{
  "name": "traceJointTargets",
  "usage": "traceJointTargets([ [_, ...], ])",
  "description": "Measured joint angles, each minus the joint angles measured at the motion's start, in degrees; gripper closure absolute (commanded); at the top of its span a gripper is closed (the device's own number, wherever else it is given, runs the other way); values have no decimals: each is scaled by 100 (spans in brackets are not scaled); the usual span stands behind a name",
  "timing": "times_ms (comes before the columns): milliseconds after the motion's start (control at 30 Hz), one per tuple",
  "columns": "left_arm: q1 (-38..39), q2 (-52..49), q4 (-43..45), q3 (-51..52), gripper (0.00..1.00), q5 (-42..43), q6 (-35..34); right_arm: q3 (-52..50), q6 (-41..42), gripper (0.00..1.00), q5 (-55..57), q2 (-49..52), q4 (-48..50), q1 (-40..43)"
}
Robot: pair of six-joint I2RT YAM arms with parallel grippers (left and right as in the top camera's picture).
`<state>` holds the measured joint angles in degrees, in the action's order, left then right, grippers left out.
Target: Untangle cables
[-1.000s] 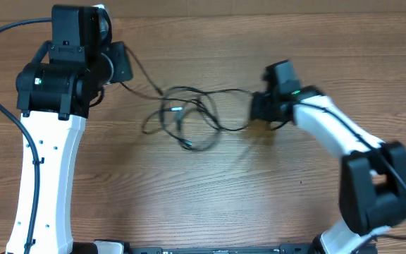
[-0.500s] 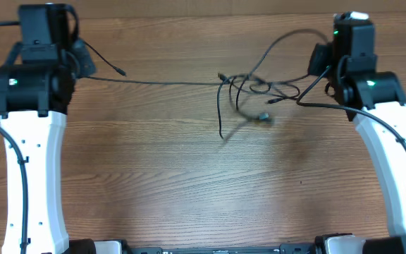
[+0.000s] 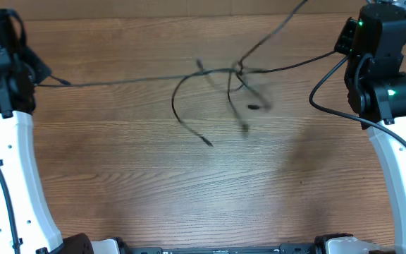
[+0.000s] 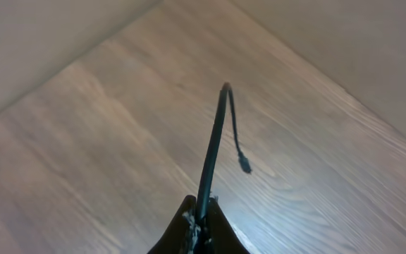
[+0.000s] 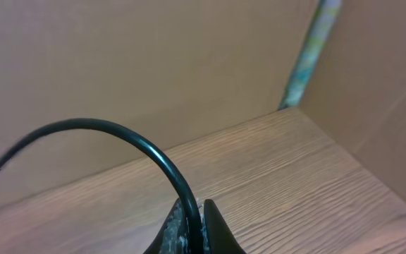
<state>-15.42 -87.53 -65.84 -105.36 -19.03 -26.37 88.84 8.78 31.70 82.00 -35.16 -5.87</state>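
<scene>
The thin black cables [image 3: 231, 81] hang in a loose tangle above the middle of the wooden table, blurred by motion. One strand [image 3: 118, 80] runs taut to the far left, another runs to the upper right. My left gripper [image 4: 201, 212] is shut on a cable [image 4: 213, 148] whose short plug end [image 4: 245, 166] dangles beyond the jaws. In the overhead view the left jaws are hidden under the arm. My right gripper [image 5: 196, 212] is shut on a cable [image 5: 118, 134] that arches up and left. Loose cable ends [image 3: 206, 141] hang down from the tangle.
The wooden table [image 3: 189, 197] lies below. A pale wall meets the table's far edge in the left wrist view [image 4: 48, 42]. Brown cardboard walls [image 5: 154, 63] stand behind the table in the right wrist view. A thicker arm cable [image 3: 326, 99] loops beside the right arm.
Both arms have moved outward and apart, the left further left, the right further right and back. The tangle has been pulled open and stretched between them, with its loose ends swinging.
</scene>
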Motion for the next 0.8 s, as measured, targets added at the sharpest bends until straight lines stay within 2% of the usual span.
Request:
traceJointTargets([
  [200,-363,0,-129,0,96,-13,-197,0,-4,96,175,0,-7,-2],
  [400,-385,0,-155,0,96,-55,-319,0,-4,96,173,0,-46,-2],
  [800,-463,0,-334,0,96,-861,-1110,0,52,96,271,0,83,245],
])
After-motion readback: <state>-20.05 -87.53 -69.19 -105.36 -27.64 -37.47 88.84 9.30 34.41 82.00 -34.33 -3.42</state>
